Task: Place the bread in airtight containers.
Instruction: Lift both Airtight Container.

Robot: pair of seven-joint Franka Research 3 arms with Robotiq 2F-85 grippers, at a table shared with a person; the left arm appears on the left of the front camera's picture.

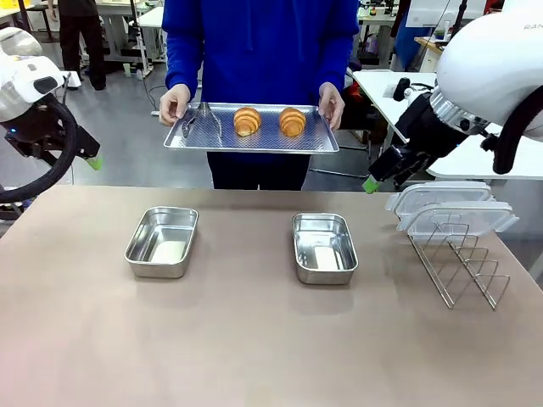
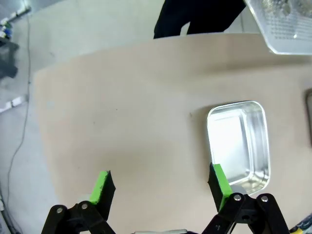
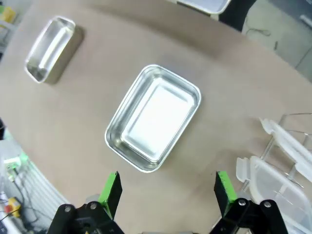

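**Steel tins (image 1: 162,242) on worktop, bread (image 1: 247,120) on tray (image 1: 254,144)**

Beige worktop (image 1: 254,339) sitting in a busy workshop room. Two open-topped tins lying well apart on it. Two rolls of bread riding a perforated tray that a person is holding beyond the far edge. Two clear lids (image 1: 450,208) resting on one wire rack (image 1: 458,267). Left claw (image 2: 160,178) and right claw (image 3: 168,180) both hanging with fingers apart, gripping nothing.

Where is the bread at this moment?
In the front view, the left roll and the right roll lie side by side on the tray that the person holds beyond the far edge of the table.
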